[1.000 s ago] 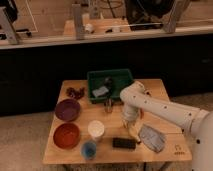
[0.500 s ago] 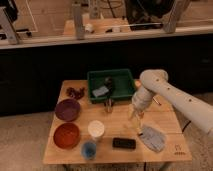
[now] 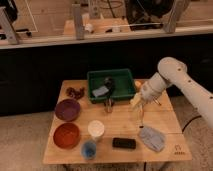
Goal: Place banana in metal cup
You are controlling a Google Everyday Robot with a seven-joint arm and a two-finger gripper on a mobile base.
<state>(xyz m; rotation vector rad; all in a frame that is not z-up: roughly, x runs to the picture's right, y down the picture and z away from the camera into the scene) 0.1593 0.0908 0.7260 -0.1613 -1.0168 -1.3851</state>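
My white arm reaches in from the right. My gripper [image 3: 139,103] hangs over the right middle of the wooden table [image 3: 165,150] and is shut on a pale yellow banana [image 3: 135,101], holding it well above the tabletop. A small metal cup [image 3: 109,105] stands on the table in front of the green bin, a short way left of the gripper and apart from it.
A green bin [image 3: 120,92] with a blue-grey item and a dark item sits at the back. A purple bowl [image 3: 67,109], red bowl [image 3: 66,135], white cup [image 3: 96,129], blue cup [image 3: 89,148], black flat object [image 3: 124,143] and grey cloth [image 3: 152,137] lie around.
My arm has swung from the table's front middle back and to the right and has risen, carrying the banana up off the table.
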